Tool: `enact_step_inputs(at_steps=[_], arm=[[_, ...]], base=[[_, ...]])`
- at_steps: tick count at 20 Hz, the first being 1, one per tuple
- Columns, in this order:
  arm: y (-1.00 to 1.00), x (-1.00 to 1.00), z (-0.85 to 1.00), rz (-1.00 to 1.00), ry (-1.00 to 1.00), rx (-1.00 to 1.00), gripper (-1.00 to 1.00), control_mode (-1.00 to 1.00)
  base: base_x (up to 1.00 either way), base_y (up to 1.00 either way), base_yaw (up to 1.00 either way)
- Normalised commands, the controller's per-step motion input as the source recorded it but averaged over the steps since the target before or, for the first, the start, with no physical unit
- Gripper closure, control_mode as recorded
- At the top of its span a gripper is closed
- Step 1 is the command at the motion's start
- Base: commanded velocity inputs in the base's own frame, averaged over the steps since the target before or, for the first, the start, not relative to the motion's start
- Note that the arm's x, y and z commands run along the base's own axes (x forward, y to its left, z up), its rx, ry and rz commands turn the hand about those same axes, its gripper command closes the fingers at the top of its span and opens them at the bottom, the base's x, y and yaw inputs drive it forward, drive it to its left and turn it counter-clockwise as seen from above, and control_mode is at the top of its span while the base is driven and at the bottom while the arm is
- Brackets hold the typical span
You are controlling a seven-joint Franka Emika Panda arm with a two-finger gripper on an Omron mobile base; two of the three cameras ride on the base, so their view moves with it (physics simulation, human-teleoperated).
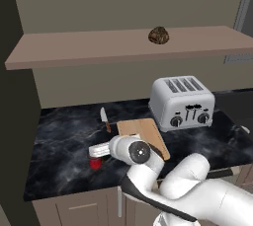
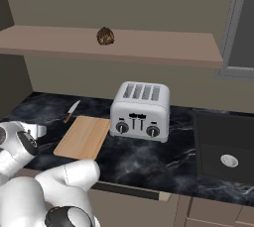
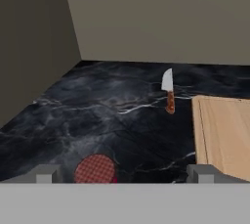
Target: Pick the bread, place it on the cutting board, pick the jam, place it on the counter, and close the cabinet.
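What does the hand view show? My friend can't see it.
A small red jam jar stands on the black marble counter between the open gripper's two fingertips. Farther off lies a knife, and the wooden cutting board is on the right.

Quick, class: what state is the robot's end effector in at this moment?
End effector: open, holding nothing, its fingertips spread wide; the jam jar stands on the counter between them.

brown bread [image 1: 158, 35] on cabinet [image 1: 123, 45] shelf; red jam [image 1: 95, 162] upright on counter [image 1: 59, 141].
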Motion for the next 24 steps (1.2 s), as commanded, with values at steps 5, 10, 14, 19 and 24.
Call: enact_step_inputs(at_steps=[5,10,14,19,24], arm=[[-0.25,-0.14,0.21,0.0,0.0,0.0,-1.0,-1.0],[-0.28,-0.09,0.28,0.0,0.0,0.0,-1.0,-1.0],[-0.3,-0.04,0.34,0.0,0.0,0.0,-1.0,-1.0],[-0.29,-0.06,0.39,0.0,0.0,0.0,-1.0,-1.0],[-0.29,-0.08,0.46,0.0,0.0,0.0,-1.0,-1.0]], base=[[0.0,0.0,0.0],[0.0,0.0,0.0],[0.0,0.0,0.0],[0.0,0.0,0.0],[0.0,0.0,0.0]])
